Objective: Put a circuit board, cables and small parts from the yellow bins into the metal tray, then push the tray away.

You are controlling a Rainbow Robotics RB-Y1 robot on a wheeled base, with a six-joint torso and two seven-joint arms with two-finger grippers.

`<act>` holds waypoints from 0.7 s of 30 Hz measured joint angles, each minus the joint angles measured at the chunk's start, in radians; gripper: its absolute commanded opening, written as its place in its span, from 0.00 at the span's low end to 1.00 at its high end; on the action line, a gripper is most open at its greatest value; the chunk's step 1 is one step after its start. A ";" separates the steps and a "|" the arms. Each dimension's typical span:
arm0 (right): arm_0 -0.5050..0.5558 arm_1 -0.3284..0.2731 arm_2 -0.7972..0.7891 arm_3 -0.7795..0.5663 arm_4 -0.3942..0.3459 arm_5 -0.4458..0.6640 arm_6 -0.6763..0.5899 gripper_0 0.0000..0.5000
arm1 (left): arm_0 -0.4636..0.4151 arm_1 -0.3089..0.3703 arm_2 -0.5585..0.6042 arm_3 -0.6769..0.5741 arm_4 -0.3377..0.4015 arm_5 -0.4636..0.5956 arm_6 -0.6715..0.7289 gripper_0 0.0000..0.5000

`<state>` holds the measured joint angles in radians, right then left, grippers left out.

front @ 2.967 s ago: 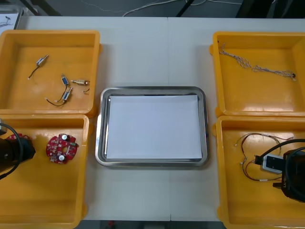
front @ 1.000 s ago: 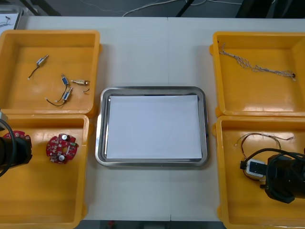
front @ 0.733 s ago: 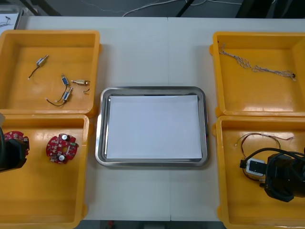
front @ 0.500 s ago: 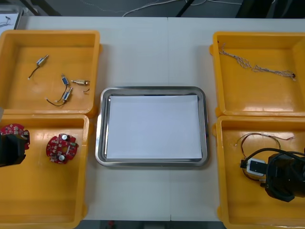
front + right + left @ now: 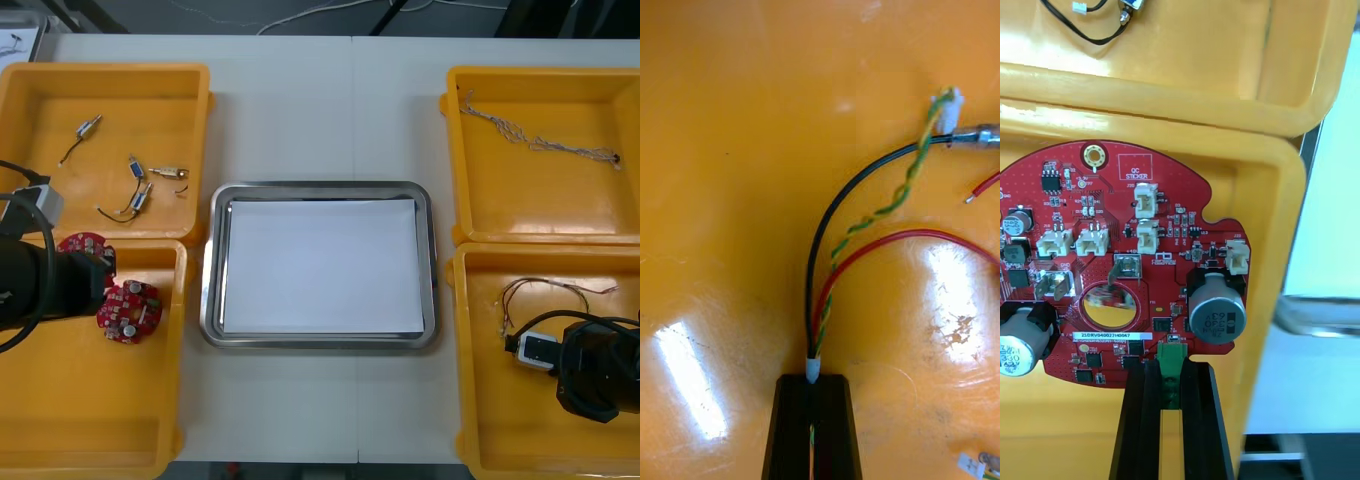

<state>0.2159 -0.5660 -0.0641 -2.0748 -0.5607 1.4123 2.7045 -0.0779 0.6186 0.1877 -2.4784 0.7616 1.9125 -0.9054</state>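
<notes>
Board (image 5: 1112, 255), red, round: clamped at its green connector (image 5: 1171, 361) between the left gripper's (image 5: 1169, 373) fingers. It was held over the far wall of the near-left bin (image 5: 90, 420), which sat at the tabletop's near left corner.

Second board (image 5: 130, 310): lay flat in the same bin, toward its far edge, just beside that gripper.

Cables (image 5: 818, 330), one black, one red, one twisted yellow and green: pinched partway along by the right gripper (image 5: 812, 384), its fingers pressed together on them. The strands curved away across the floor of the near-right bin (image 5: 500, 420), at the tabletop's near right corner. Whether the pinched part was off the floor could not be told.

Tray (image 5: 318, 187), metal, white inside: stood at mid-tabletop, between the left and right bins.

Small metal parts (image 5: 135, 190): were scattered in the far-left bin (image 5: 40, 110).

Twisted cable (image 5: 540, 143): was stretched slantwise across the far-right bin (image 5: 530, 205).
</notes>
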 measured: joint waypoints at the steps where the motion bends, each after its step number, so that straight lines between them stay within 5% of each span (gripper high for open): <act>1: 0.000 0.000 0.000 0.000 -0.001 0.001 0.000 0.00 | -0.008 0.006 -0.007 0.000 0.005 0.000 0.043 0.00; 14: 0.000 0.001 -0.084 -0.120 -0.054 0.153 0.000 0.00 | -0.157 0.153 -0.172 -0.004 0.149 0.000 0.184 0.00; 21: -0.014 0.002 -0.212 -0.150 -0.160 0.255 0.000 0.00 | -0.205 0.219 -0.283 -0.012 0.158 0.000 0.434 0.00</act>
<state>0.2021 -0.5644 -0.2762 -2.2246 -0.7206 1.6677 2.7045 -0.2826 0.8380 -0.0949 -2.4904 0.9201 1.9129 -0.4712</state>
